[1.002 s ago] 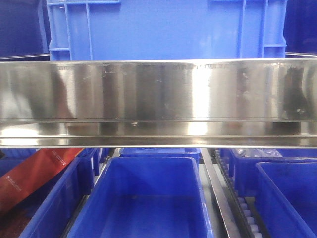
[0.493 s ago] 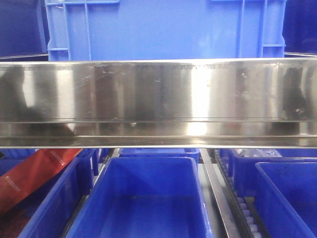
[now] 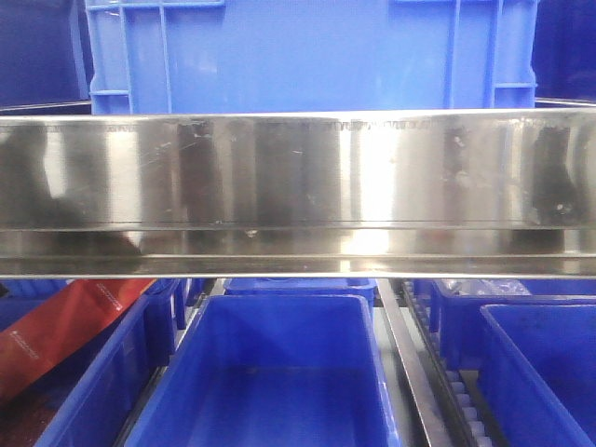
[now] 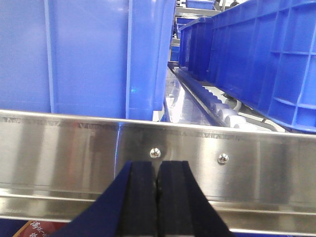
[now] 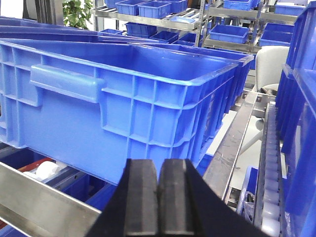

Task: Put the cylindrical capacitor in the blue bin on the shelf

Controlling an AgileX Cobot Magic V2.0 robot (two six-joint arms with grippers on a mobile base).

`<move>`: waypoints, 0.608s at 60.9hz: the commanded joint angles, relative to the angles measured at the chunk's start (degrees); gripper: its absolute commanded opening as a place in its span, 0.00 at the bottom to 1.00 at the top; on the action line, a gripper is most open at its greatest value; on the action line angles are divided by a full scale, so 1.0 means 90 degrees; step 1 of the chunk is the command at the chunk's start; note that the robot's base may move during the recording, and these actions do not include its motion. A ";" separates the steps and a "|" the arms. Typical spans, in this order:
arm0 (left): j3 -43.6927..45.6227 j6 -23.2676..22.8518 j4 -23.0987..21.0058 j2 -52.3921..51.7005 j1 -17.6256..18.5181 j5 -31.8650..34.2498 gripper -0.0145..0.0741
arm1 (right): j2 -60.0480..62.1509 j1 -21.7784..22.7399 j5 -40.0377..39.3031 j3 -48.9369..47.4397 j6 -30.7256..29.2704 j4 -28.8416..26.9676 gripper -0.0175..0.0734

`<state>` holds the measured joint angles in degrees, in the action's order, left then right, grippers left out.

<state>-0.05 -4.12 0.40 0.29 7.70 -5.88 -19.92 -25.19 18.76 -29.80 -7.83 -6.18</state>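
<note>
1. The cylindrical capacitor shows in no view; neither gripper visibly holds it.
2. The left gripper [image 4: 157,190], pads pressed together, faces the shelf [image 3: 298,191] front rail, below a blue bin [image 4: 89,57].
3. The right gripper [image 5: 158,197], pads also pressed together, points at another blue bin [image 5: 123,94] on the upper level.

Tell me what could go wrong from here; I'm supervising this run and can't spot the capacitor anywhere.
1. Both the left gripper and the right gripper look shut with no capacitor visible between the pads, so the part may be missing or too small to see.
2. The left gripper sits close to the shelf's steel front rail; moving forward could strike it.
3. The right gripper faces the blue bin's side wall below its rim, so it probably must rise first.
</note>
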 commanded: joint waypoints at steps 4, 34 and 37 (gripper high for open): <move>0.0005 0.0016 -0.0044 -0.0032 -0.0010 0.0142 0.04 | 0.0022 0.0007 -0.0138 0.0027 -0.0025 0.0001 0.01; 0.0005 0.0016 -0.0044 -0.0032 -0.0010 0.0142 0.04 | 0.0022 0.0276 -0.0490 0.0079 -0.0025 -0.0064 0.01; 0.0005 0.0016 -0.0044 -0.0032 -0.0010 0.0142 0.04 | 0.0022 0.0540 -0.0636 0.0158 -0.0025 -0.0064 0.01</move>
<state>-0.05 -4.12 0.40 0.29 7.70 -5.88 -19.92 -22.95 16.04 -29.35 -7.83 -6.71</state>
